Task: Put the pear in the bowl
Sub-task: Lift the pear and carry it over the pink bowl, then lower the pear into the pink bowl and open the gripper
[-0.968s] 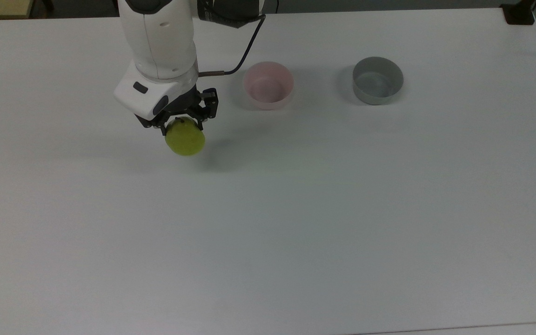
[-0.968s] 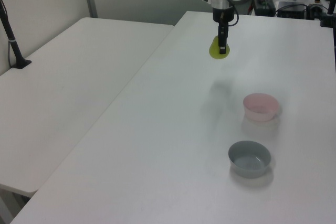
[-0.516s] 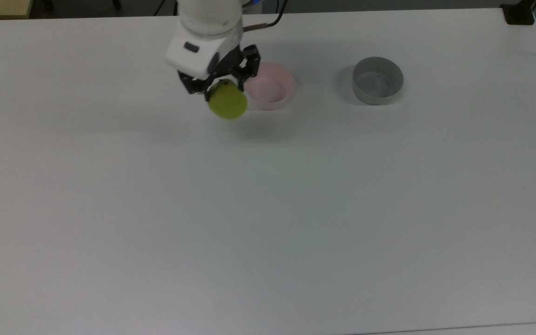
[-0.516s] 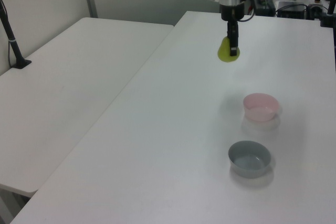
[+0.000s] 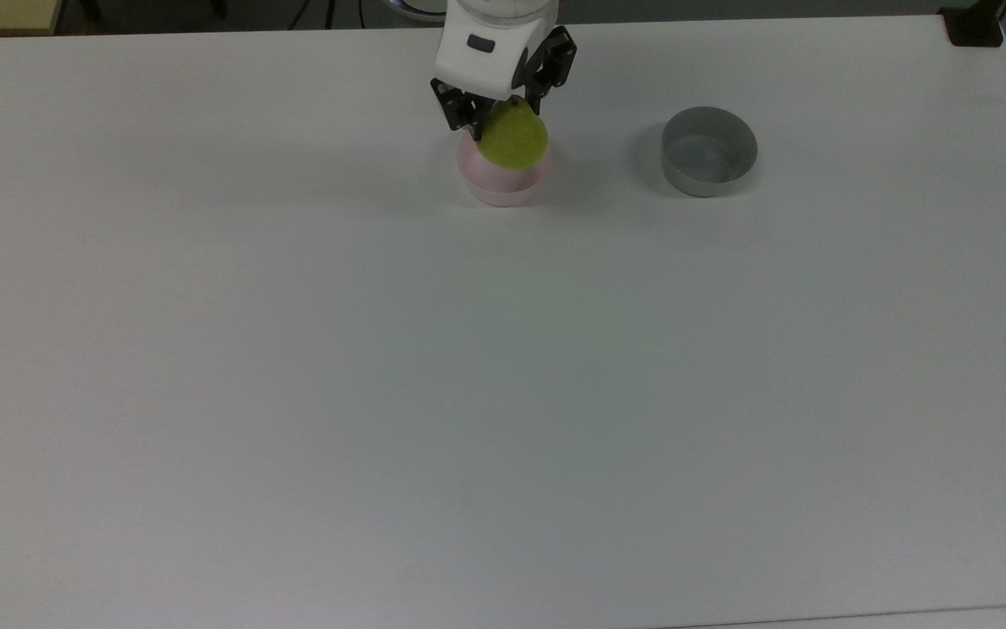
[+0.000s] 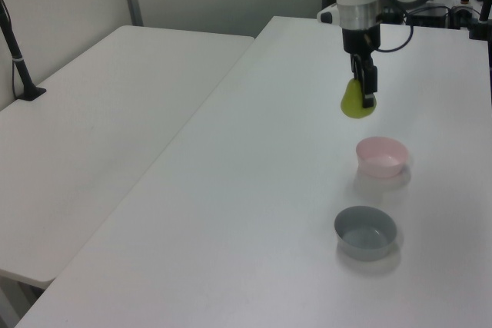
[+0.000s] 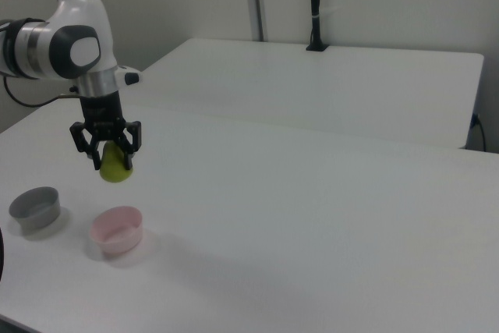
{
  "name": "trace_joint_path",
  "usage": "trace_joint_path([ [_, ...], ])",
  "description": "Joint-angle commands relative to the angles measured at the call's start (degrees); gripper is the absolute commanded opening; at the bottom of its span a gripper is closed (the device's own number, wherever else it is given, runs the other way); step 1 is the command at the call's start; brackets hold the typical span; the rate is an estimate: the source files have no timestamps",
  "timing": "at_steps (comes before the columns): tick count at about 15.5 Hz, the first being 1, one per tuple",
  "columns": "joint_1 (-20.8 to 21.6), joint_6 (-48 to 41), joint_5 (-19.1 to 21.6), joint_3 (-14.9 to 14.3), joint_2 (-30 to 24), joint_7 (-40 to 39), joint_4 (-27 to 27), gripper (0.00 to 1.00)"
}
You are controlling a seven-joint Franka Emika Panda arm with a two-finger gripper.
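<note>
My gripper [image 5: 507,109] [image 6: 361,94] [image 7: 109,154] is shut on the yellow-green pear [image 5: 513,140] [image 6: 354,104] [image 7: 115,166], gripping it by its wide body. The pear hangs in the air above the pale pink bowl [image 5: 503,182] [image 6: 380,157] [image 7: 117,229], well clear of its rim. In the top view the pear covers most of the bowl's opening. The bowl stands upright on the white table [image 5: 503,393] with nothing showing inside it.
A grey round bowl [image 5: 709,151] [image 6: 366,233] [image 7: 35,208] of like size stands beside the pink one, on the top view's right. A second white table [image 6: 100,136] [image 7: 327,83] adjoins this one. A black post [image 7: 314,5] stands at its far edge.
The gripper has carried the pear toward the top view's right and up, from beside the pink bowl to a spot over it. Both bowls stay put.
</note>
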Motion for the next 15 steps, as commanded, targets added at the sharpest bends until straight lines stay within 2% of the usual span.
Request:
trace_joint_path([
  [1, 0.93, 0.48, -2.75, 1.16, -2.43, 1.63, -5.27, 0.35],
  [5, 1.02, 0.66, -4.17, 2.83, -1.73, 1.72, -8.17, 0.35],
  [15, 1.02, 3.39, -6.27, 2.92, 4.87, 1.81, -8.27, 0.35],
])
